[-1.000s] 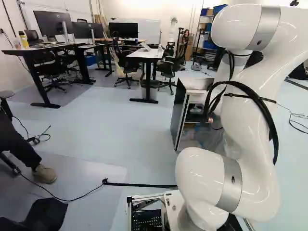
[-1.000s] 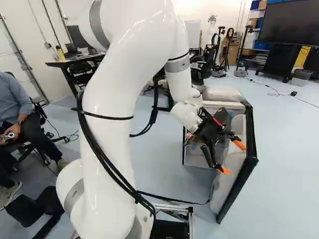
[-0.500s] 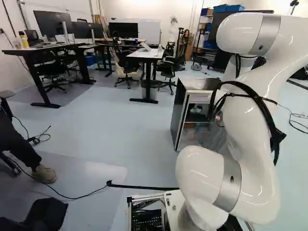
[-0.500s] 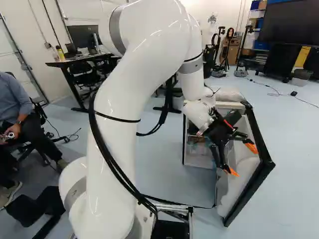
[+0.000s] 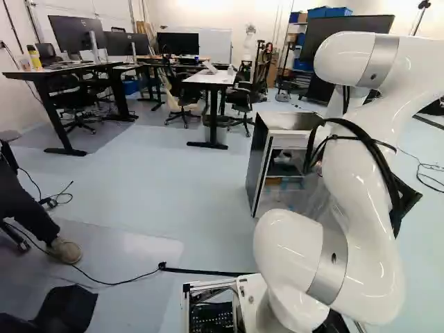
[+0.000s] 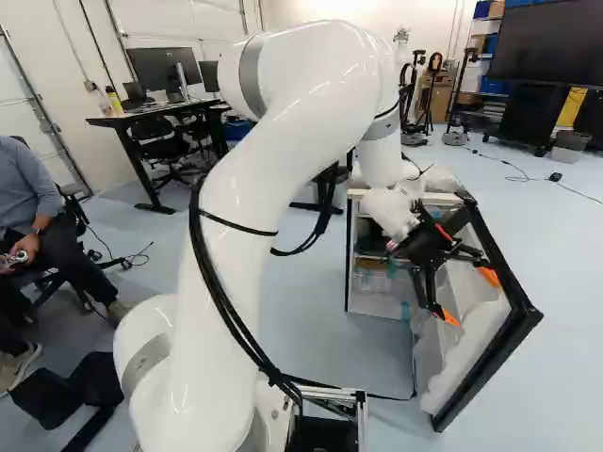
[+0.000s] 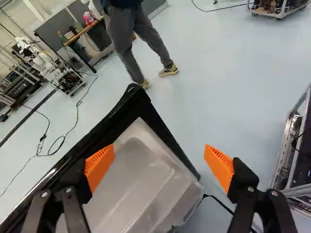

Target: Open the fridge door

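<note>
"Position of the black-framed fridge door with white moulded liner (image 6: 474,354)?"

"Swung well out from the small black-and-silver fridge cabinet (image 5: 258,163), ahead of the base."

"Tool?"

"Orange-padded black two-finger gripper (image 7: 160,147): fingers spread, nothing gripped, by the door's inner side. Contact unconfirmed."

"Step?"

"Judged final widening from inside. Next: press outward if required, then withdraw clear."

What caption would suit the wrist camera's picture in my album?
Open gripper with orange pads, at the black-edged fridge door.
</note>
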